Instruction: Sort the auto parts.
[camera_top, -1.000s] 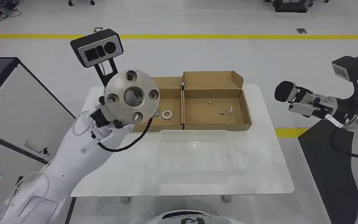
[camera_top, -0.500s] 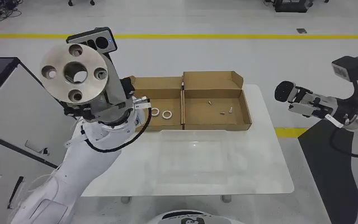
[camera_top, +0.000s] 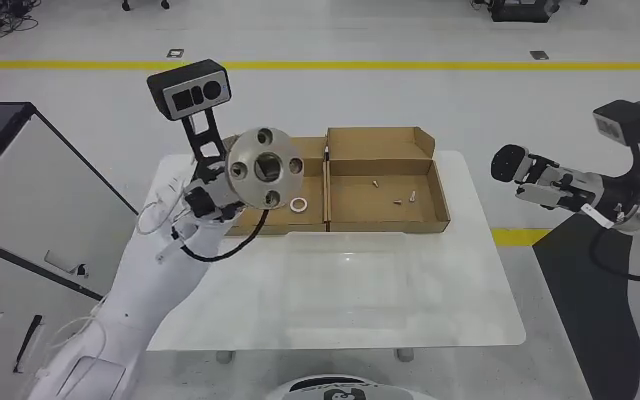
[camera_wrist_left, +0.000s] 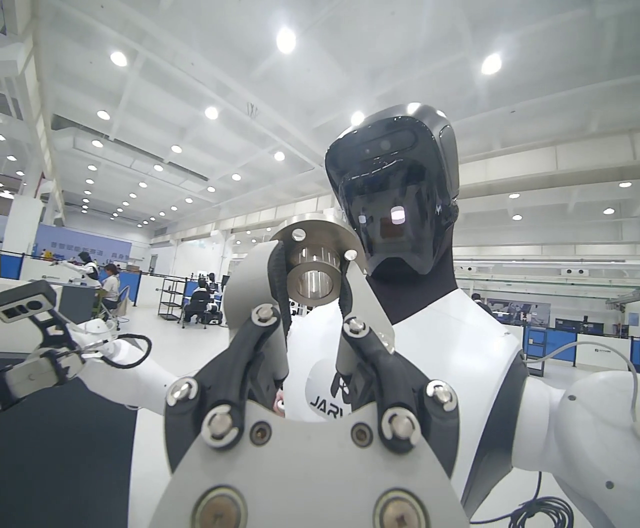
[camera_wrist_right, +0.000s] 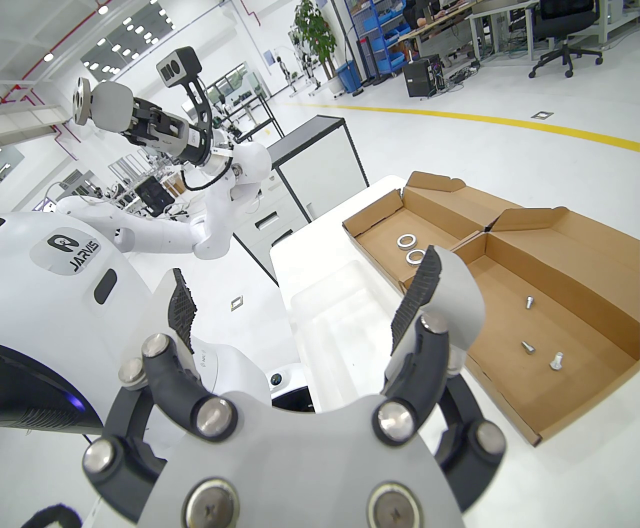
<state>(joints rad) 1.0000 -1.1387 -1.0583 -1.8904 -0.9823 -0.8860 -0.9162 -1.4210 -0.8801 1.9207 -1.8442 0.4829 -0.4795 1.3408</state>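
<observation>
Metal flange (camera_top: 265, 168), a round disc with a centre bore and four smaller holes: held up in the air, left of centre in the top view, flat face turned toward the overhead camera. From there it covers part of the left cardboard box (camera_top: 312, 175). Left gripper (camera_wrist_left: 312, 270) is clamped on the flange's hub, one finger on each side, disc on the far side of the fingers.

White counter (camera_top: 350, 290) carries two open cardboard boxes side by side along its far edge, their walls touching.

Left box: two washers (camera_wrist_right: 406, 240) lie flat on the floor, just beside each other, near the wall shared with the neighbouring box.

Right cardboard box (camera_top: 385, 205): three bolts (camera_wrist_right: 529, 301) lie loose on the floor, one a little apart from the other two, all in the middle part of the box.

Right gripper (camera_wrist_right: 305, 272): at the right edge of the top view, off the counter's end and well apart from the boxes. Fingers spread wide, nothing between them.
</observation>
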